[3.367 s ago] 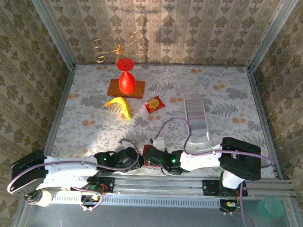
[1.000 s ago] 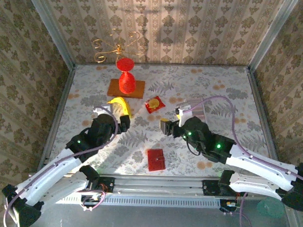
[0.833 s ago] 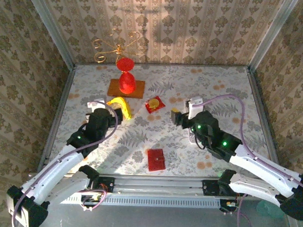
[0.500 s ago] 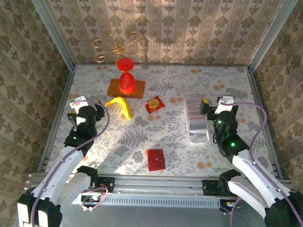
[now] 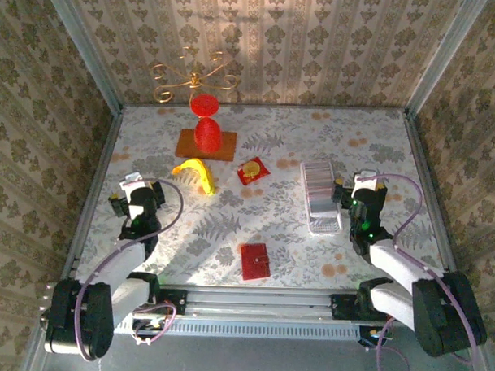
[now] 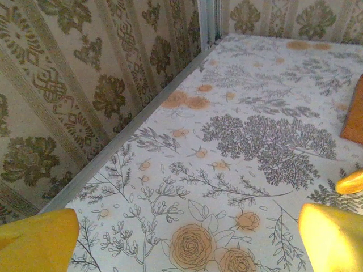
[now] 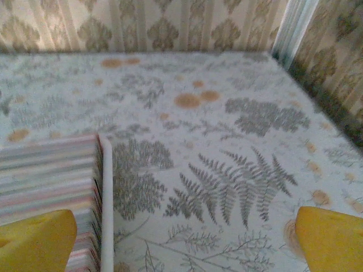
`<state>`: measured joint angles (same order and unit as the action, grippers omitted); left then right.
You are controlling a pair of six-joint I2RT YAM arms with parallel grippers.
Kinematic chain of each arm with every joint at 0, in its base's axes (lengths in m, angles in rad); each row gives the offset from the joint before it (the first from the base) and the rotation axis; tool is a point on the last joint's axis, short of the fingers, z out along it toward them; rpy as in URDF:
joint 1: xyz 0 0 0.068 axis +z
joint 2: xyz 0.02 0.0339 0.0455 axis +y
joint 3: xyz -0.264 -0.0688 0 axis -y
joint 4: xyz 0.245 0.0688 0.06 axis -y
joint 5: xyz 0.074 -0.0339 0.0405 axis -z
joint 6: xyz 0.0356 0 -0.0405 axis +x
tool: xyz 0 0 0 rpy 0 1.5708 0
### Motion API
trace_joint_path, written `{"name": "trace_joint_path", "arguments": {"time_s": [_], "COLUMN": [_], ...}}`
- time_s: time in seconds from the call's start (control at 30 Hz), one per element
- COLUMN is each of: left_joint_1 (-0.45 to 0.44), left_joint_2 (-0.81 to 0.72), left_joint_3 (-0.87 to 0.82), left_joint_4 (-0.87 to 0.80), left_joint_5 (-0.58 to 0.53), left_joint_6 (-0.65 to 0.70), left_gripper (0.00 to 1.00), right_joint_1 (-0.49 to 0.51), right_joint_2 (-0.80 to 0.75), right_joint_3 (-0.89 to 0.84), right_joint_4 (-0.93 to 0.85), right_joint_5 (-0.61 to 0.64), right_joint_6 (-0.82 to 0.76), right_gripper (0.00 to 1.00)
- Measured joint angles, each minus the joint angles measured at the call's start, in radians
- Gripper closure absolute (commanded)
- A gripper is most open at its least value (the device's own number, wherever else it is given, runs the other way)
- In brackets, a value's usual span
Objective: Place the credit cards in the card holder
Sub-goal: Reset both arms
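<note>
Table (image 5: 270, 227) covered in a pale floral print of grey ferns and orange roses, matte, with damask-patterned walls on three sides.

At 6 o'clock, close to the near edge: card holder (image 5: 255, 261), a small dark-red rectangle, flat on the cloth, folded shut, small clasp on its top face, well apart from both arms.

At about 3 o'clock: credit cards (image 5: 319, 188), thin whitish-grey plastic rectangles packed in a long row inside a narrow clear tray (image 5: 325, 227), the row running from 12 toward 6 o'clock. From the right wrist: card edges as fine stripes, grey and faintly pink, bounded by a rounded white rim.

Just beside the tray, on its 3 o'clock side: right gripper (image 5: 358, 194), gripping none of the cards. Yellow pads (image 7: 326, 238) spread wide to the lower corners of the wrist view, only tablecloth and the tray's end between them.

At 9 o'clock, near the left wall: left gripper (image 5: 136, 195), also spread wide, yellow fingertips (image 6: 37, 241) far apart over bare floral cloth, nothing pinched.

Toward 12 o'clock: glossy red vase (image 5: 206, 127), narrow-waisted, upright on a flat brown board (image 5: 224, 148). Behind it, by the far wall: gold wire candelabra (image 5: 190, 76) with curled arms.

At 11 o'clock from the table's middle: curved yellow banana (image 5: 197, 174). Near it, on its 3 o'clock side: small red sachet (image 5: 251, 170) with a yellow circle, lying flat.
</note>
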<state>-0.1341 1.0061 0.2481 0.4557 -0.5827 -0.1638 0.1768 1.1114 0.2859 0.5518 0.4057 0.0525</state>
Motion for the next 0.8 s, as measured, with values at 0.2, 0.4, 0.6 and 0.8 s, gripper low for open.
{"name": "trace_joint_path", "arguments": {"time_s": [0.2, 0.4, 0.6, 0.8], "left_joint_1": [0.064, 0.092, 0.097, 0.097], "left_joint_2": [0.173, 0.300, 0.341, 0.559], "left_joint_3": [0.026, 0.061, 0.064, -0.020], "left_joint_4": [0.079, 0.190, 0.325, 0.621], "left_joint_5": [0.093, 0.218, 0.349, 0.388], "left_joint_6": [0.019, 0.047, 0.114, 0.147], "left_gripper": [0.00, 0.00, 0.00, 0.00], "right_joint_1": [-0.030, -0.094, -0.114, -0.132], "right_joint_2": [0.152, 0.289, 0.410, 0.410], "right_joint_3": [0.001, 0.008, 0.031, 0.060], "right_joint_4": [0.129, 0.299, 0.376, 0.368], "right_joint_5": [-0.096, -0.186, -0.234, -0.214], "right_joint_6": [-0.049, -0.053, -0.046, -0.011], "right_gripper": [0.00, 0.00, 0.00, 0.00]}}
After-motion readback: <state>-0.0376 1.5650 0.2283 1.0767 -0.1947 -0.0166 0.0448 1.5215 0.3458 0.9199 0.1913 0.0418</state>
